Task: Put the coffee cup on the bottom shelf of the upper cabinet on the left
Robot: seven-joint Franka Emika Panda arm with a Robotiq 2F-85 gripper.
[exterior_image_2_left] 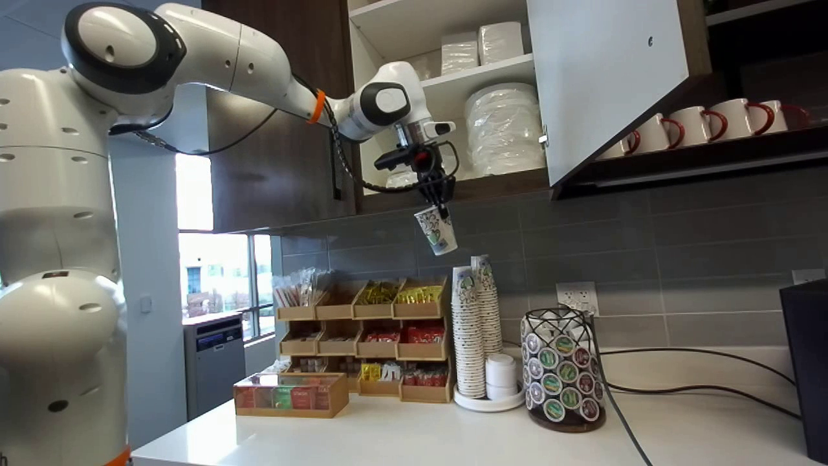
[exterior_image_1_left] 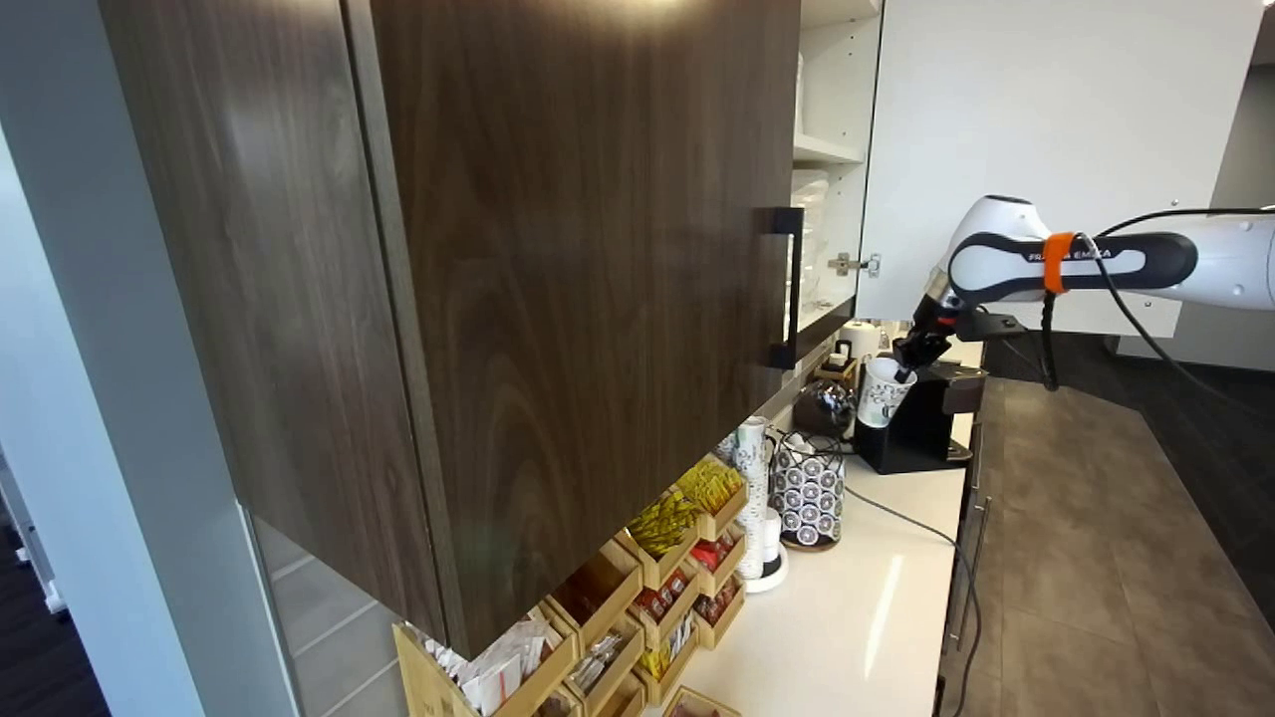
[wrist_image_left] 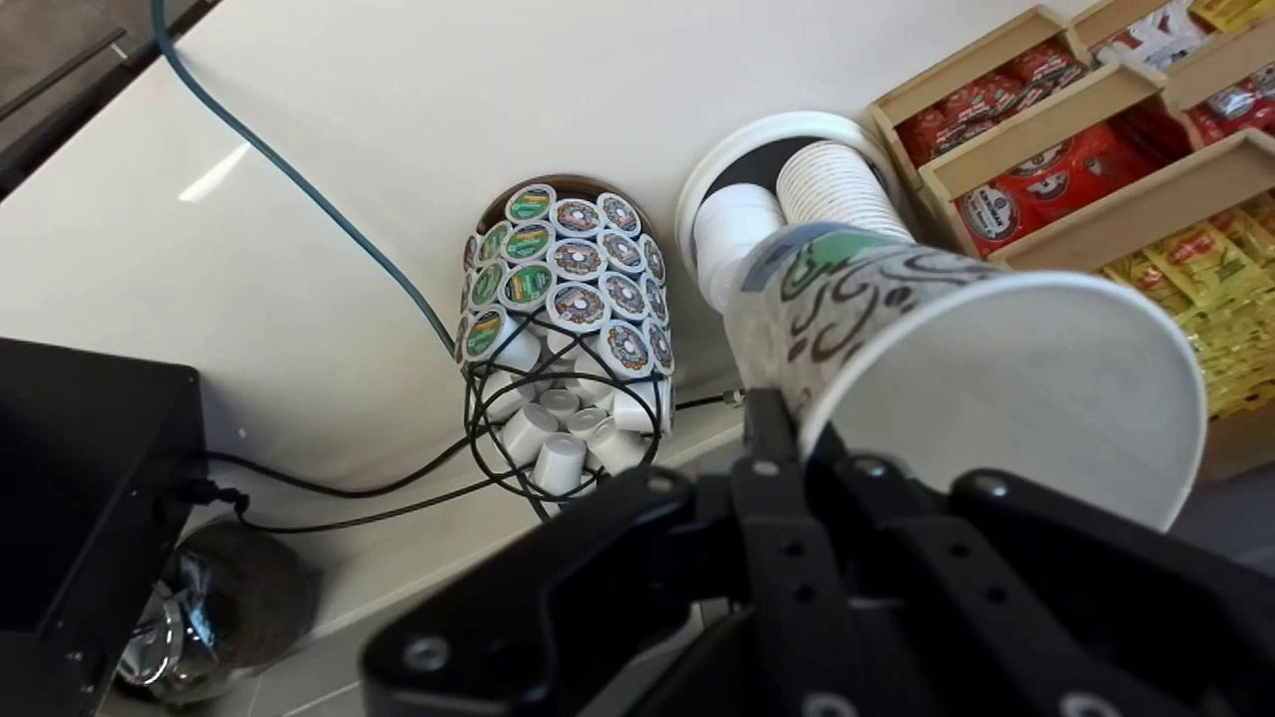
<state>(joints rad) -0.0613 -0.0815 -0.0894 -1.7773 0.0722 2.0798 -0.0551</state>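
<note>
The coffee cup is a white tapered paper cup with a dark and green pattern; it shows in both exterior views (exterior_image_1_left: 881, 400) (exterior_image_2_left: 435, 230) and large in the wrist view (wrist_image_left: 877, 289). My gripper (exterior_image_1_left: 904, 374) (exterior_image_2_left: 443, 211) (wrist_image_left: 787, 428) is shut on the cup's wall at the rim. The cup hangs tilted, mouth upward, in the air below the upper cabinet. That cabinet has a dark brown closed door (exterior_image_1_left: 598, 249) and an open door with a white inner face (exterior_image_2_left: 601, 71). Its bottom shelf (exterior_image_1_left: 825, 311) lies above the cup's height, partly hidden by the closed door's handle.
Wrapped plates (exterior_image_2_left: 508, 129) stand in the cabinet under a middle shelf (exterior_image_2_left: 479, 71). Below are stacked cups (exterior_image_2_left: 468, 336), a coffee pod holder (exterior_image_2_left: 561, 375), wooden snack bins (exterior_image_2_left: 362, 330) and a black machine (exterior_image_1_left: 901, 428) on the white counter (exterior_image_2_left: 388, 440). Red-handled mugs (exterior_image_2_left: 692, 126) sit at right.
</note>
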